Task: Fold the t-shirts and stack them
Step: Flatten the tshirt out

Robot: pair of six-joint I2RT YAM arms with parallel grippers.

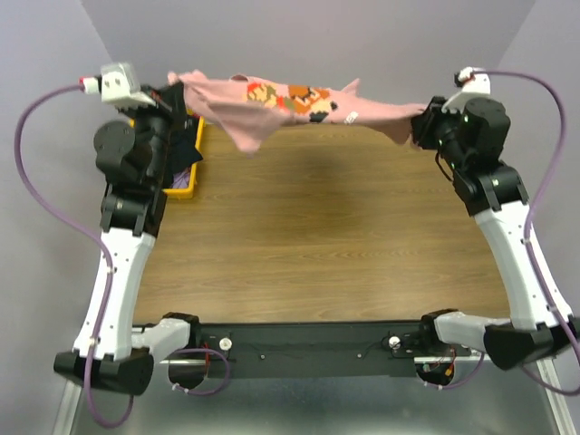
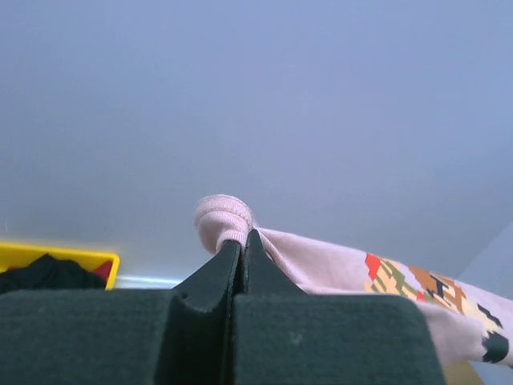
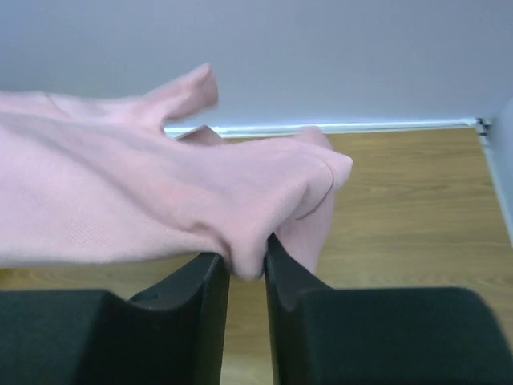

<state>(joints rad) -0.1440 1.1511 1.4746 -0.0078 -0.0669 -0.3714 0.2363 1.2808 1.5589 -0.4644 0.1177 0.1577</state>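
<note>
The pink t-shirt (image 1: 290,104) with pixel-art figures hangs stretched in the air between both grippers above the table's far edge. My left gripper (image 1: 175,83) is shut on its left end; in the left wrist view the jaws (image 2: 241,241) pinch a rolled pink hem (image 2: 222,216). My right gripper (image 1: 419,122) is shut on the right end; in the right wrist view a fold of pink cloth (image 3: 160,208) is squeezed between the jaws (image 3: 247,269). A black t-shirt (image 1: 186,154) lies in the yellow bin; it also shows in the left wrist view (image 2: 48,274).
A yellow bin (image 1: 193,172) stands at the table's far left, beside the left arm. The wooden table (image 1: 317,236) lies below the hanging shirt. Grey walls close the back and sides.
</note>
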